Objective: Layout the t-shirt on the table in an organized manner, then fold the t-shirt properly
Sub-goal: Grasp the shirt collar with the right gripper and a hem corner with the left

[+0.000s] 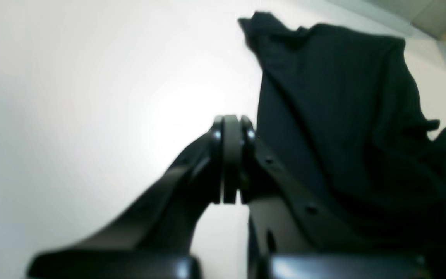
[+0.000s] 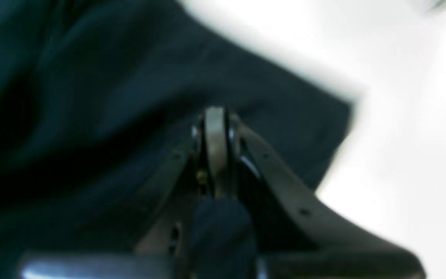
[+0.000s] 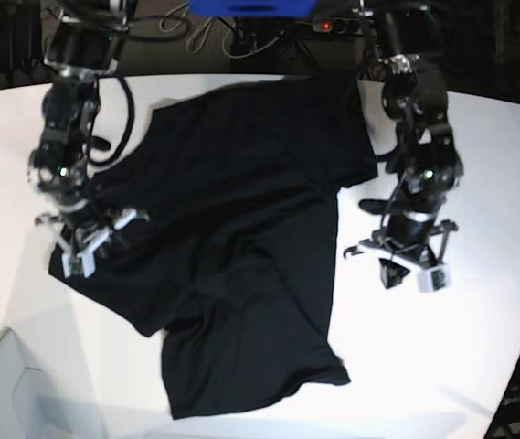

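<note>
White tabletop fills the scene, and the table [image 3: 479,165] curves away at its far edge under dark equipment and cables.

The right gripper [image 2: 215,128] has its jaws pressed together, over a sleeve of the t-shirt [image 3: 241,247]. Cloth lies all around its tips in the blurred wrist view; whether any fabric is pinched between them cannot be told. From the base view this gripper sits at the shirt's outer sleeve edge, with bare table just beyond it toward the table's rim.

The left gripper [image 1: 230,131] is also closed, with nothing between its jaws. It hangs over bare table just beside the shirt's side edge, apart from the cloth. Open white surface stretches from it to the table's curved rim.

The shirt lies spread in the middle of the table, black and rumpled, with folds across its body. One hem corner reaches toward the near edge, and the collar end lies near the far edge.
</note>
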`<action>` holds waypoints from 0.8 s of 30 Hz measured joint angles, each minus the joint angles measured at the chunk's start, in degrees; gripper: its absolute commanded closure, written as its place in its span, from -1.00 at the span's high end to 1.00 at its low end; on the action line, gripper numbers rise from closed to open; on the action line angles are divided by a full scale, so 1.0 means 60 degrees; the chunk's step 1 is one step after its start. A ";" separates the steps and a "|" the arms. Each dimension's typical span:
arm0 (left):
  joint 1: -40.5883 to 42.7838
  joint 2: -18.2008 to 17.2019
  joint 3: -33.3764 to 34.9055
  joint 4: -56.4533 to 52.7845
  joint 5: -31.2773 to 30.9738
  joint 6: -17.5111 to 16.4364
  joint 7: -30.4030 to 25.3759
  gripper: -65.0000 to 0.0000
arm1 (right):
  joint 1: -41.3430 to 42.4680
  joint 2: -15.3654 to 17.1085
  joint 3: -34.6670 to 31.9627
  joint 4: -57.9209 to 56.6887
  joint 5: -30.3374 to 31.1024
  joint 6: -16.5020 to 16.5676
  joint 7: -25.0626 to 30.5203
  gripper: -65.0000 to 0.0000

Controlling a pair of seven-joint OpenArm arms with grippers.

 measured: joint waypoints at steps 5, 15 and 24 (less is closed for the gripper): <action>-0.1865 -0.0390 0.0787 -0.3300 0.0044 0.0047 -0.0004 -1.00 | -0.1752 -0.1049 -0.0346 0.0729 -0.0036 0.0011 0.0011 -1.00; -0.3453 -0.0397 0.1089 -0.6663 0.0036 -0.0004 -0.0823 -1.00 | -0.2175 -0.1031 -0.1679 -0.0219 0.0164 0.0058 0.0503 -1.00; -0.2565 -0.1169 0.1045 -0.6568 -0.0251 -0.0255 -0.1698 -1.00 | -0.0743 0.0331 -0.1344 -0.1807 0.0419 0.0226 0.0933 -1.00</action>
